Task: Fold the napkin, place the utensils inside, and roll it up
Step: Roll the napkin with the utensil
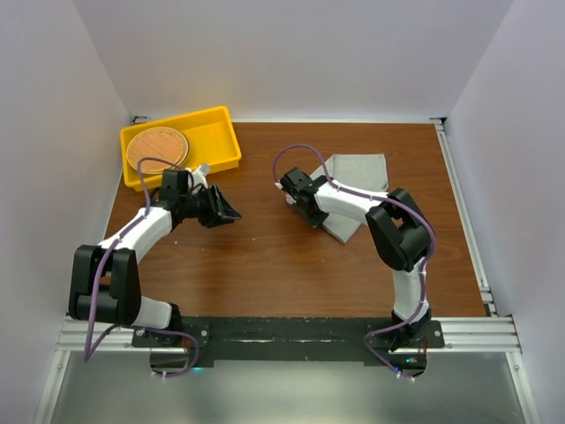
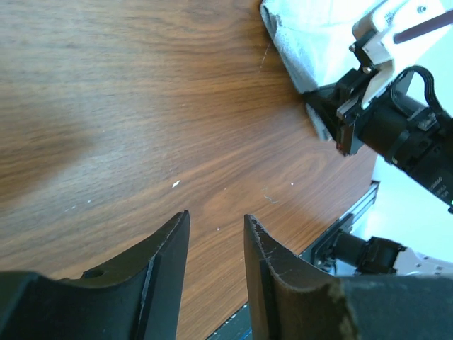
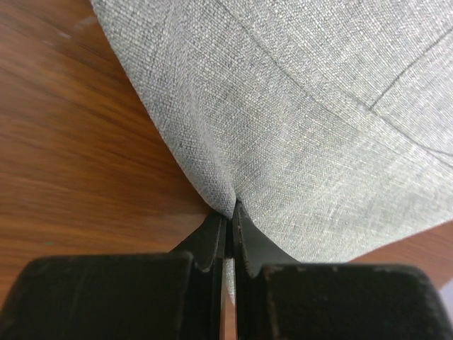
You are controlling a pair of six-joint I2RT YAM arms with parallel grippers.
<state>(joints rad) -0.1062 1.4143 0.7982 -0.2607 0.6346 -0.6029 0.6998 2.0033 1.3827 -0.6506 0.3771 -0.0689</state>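
Napkin (image 1: 362,172) right of centre toward the far side of the table (image 1: 265,265), partly under the right arm. Far left: yellow tray (image 1: 212,141) with a round woven disc (image 1: 157,147) in it; no utensils to be made out anywhere. Next, left gripper (image 2: 216,227) hovering over bare wood, jaws parted, grasping nothing, well apart from the cloth. Then right gripper (image 3: 230,219) clenched on the napkin's near-left edge, only a thin bite of fabric between the tips. Likely trouble: fabric slipping out of so shallow a pinch on lifting; or, with nothing pinning the far side, whole cloth dragged across the wood instead of folding, leaving a skewed crease.
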